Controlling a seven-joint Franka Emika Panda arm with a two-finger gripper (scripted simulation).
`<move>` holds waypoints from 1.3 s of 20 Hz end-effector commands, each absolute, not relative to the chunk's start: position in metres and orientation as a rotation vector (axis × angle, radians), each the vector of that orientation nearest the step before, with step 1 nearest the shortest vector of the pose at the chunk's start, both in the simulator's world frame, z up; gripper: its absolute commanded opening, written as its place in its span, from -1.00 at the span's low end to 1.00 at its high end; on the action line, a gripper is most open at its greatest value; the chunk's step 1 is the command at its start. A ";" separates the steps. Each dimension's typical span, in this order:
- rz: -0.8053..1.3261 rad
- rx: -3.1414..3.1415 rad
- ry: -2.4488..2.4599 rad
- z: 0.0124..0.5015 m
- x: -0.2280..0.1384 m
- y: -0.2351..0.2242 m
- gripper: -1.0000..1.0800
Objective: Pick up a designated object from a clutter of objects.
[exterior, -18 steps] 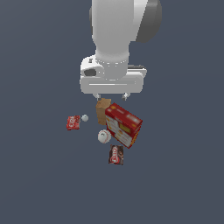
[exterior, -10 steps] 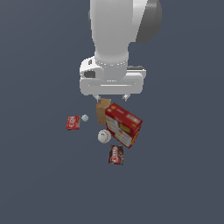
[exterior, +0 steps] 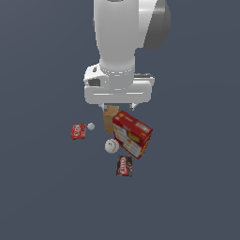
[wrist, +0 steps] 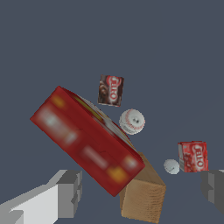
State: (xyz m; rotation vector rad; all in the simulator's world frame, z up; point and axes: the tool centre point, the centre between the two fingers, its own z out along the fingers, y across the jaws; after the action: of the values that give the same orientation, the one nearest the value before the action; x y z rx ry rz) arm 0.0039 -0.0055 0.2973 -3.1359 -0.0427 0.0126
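Note:
The clutter lies on a dark grey floor. A large red-and-yellow box [exterior: 132, 133] [wrist: 85, 138] leans over a tan box [exterior: 111, 119] [wrist: 143, 194]. A white baseball [exterior: 111, 146] [wrist: 132, 121] sits beside them, with a dark brown packet [exterior: 124, 165] [wrist: 110, 90] past it. A tiny pale ball [exterior: 91, 126] [wrist: 171, 166] and a red packet [exterior: 78, 131] [wrist: 193, 156] lie toward the exterior view's left. My gripper [exterior: 119, 108] [wrist: 142, 190] hangs open just above the tan box, its fingers [wrist: 65, 192] spread wide and holding nothing.
The white arm and hand [exterior: 119, 86] hide the floor behind the clutter in the exterior view. Nothing else stands around the objects, only flat dark floor [exterior: 197, 187].
The hand has sunk slightly toward the tan box. The objects have not moved.

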 end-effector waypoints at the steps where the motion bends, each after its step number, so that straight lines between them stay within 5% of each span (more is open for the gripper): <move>1: 0.013 -3.133 -0.022 0.289 0.003 -0.011 0.92; 12: 0.009 -3.110 0.178 0.215 -0.012 -0.062 0.92; 26: 0.000 -3.077 0.547 0.102 -0.080 -0.146 0.92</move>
State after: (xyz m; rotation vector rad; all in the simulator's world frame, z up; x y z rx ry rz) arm -0.0242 -0.1721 0.1881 -3.0651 0.5832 -0.2848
